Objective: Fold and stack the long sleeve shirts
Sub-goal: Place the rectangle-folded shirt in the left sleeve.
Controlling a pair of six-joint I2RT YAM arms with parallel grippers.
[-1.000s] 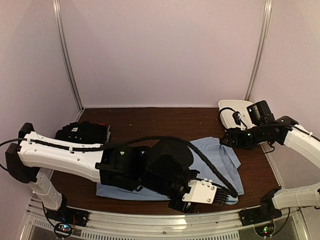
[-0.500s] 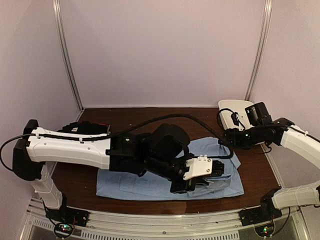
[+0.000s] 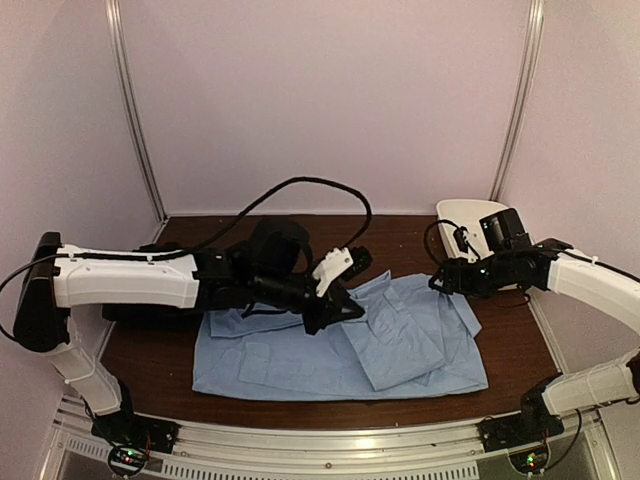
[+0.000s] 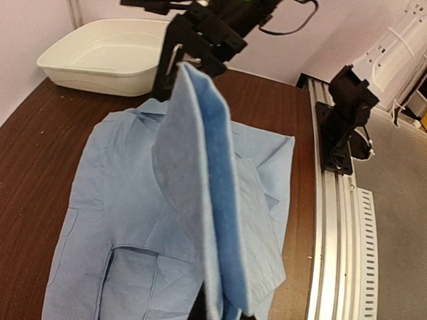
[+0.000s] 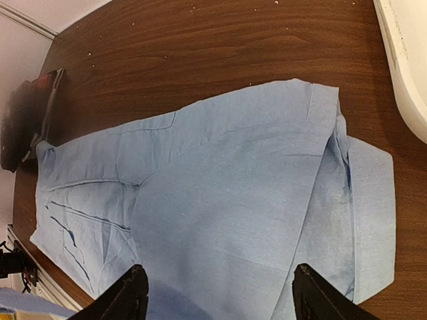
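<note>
The table (image 3: 400, 235) is dark brown wood, dotted with pale specks (clearest in the right wrist view). A light blue shirt (image 3: 300, 365) lies spread along the near edge, from left of centre almost to the right edge, with one fold raised off the wood. A white tub (image 3: 470, 215) sits in the far right corner. A black shirt (image 5: 17, 127) lies bunched toward the far left corner, just beside the blue one.

Left arm (image 3: 130, 280) stretched toward the centre, left gripper (image 3: 335, 308) clamped on the blue shirt (image 3: 300, 365); right gripper (image 3: 440, 283) hung low, fingers (image 5: 133, 300) spread wide.
</note>
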